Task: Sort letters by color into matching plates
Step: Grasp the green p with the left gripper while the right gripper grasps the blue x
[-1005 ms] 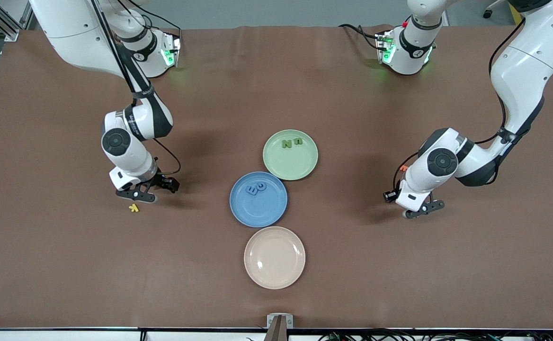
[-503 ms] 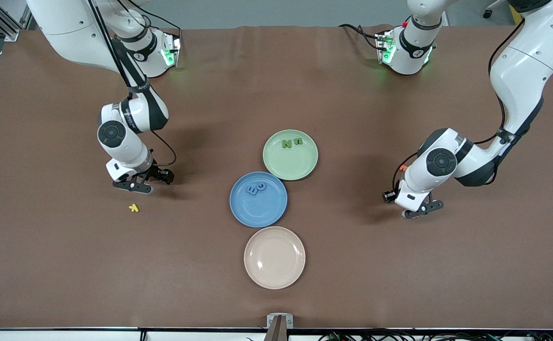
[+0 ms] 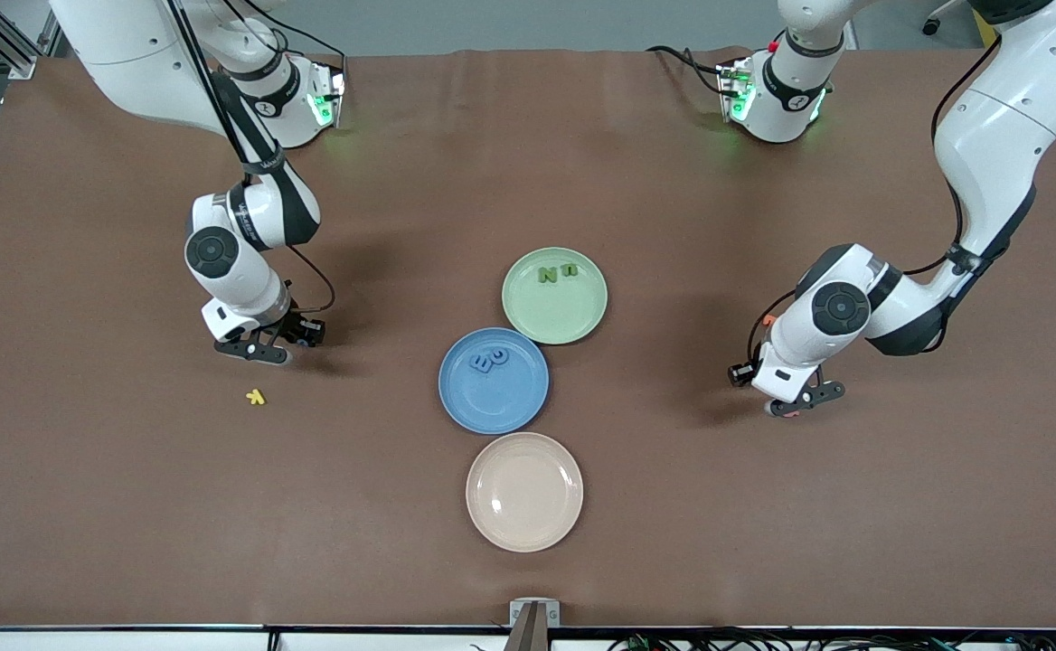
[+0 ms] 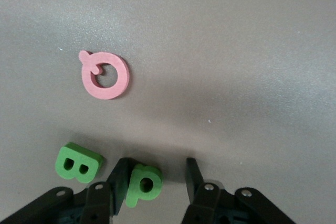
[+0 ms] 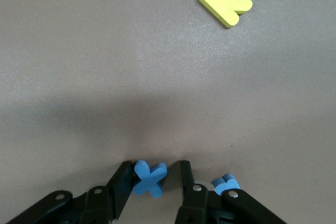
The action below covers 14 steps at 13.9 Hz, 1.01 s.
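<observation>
The blue plate (image 3: 503, 404) holds two blue letters (image 3: 488, 360). Touching it, farther from the front camera, the green plate (image 3: 573, 316) holds two green letters (image 3: 556, 271). My right gripper (image 3: 261, 351) (image 5: 155, 167) is low at the right arm's end of the table. Its jaws straddle a blue X (image 5: 150, 178): one finger touches it and a narrow gap shows at the other. A second blue letter (image 5: 226, 184) lies beside it, half hidden. My left gripper (image 3: 795, 404) (image 4: 157, 163) stands open around a green P (image 4: 143, 183), which leans on one finger. A green B (image 4: 79, 162) lies beside it.
A cream plate (image 3: 524, 493) sits nearest the front camera, below the blue plate. A yellow K (image 3: 256, 396) (image 5: 226, 4) lies on the cloth just nearer the camera than the right gripper. A pink Q (image 4: 105, 74) lies close to the green P and B.
My right gripper has shifted away from the yellow K toward the robots' bases, and its jaws have narrowed from wide open around the blue X. The left arm has barely moved.
</observation>
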Each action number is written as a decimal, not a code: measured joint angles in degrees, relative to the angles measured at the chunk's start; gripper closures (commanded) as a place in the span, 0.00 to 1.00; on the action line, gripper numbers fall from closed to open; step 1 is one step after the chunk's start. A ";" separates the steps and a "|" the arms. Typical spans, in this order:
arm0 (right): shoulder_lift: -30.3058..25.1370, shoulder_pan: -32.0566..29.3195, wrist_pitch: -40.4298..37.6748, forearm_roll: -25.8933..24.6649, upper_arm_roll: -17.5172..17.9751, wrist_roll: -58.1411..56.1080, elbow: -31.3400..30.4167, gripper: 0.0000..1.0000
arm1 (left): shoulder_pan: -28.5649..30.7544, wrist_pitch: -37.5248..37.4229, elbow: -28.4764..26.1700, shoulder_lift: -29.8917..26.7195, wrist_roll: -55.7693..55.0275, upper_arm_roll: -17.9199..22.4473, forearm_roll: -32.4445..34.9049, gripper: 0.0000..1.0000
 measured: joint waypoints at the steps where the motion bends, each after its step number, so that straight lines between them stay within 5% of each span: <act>1: -0.02 0.00 0.05 0.00 0.07 0.03 -0.01 0.89 | -0.02 0.03 -0.03 0.00 0.00 -0.02 0.00 0.51; 4: -0.65 -0.11 -0.35 -0.01 0.07 0.76 -0.57 0.98 | -0.02 0.04 -0.06 -0.01 0.00 -0.03 0.00 0.55; 9: -0.66 -0.11 -0.35 -0.01 0.08 1.04 -0.58 1.00 | 0.02 -0.12 -0.19 -0.13 0.00 -0.18 0.01 0.76; 14: -0.67 -0.11 -0.36 -0.01 0.08 1.07 -0.58 1.00 | 0.17 -0.40 -0.39 -0.51 0.00 -0.30 0.01 0.86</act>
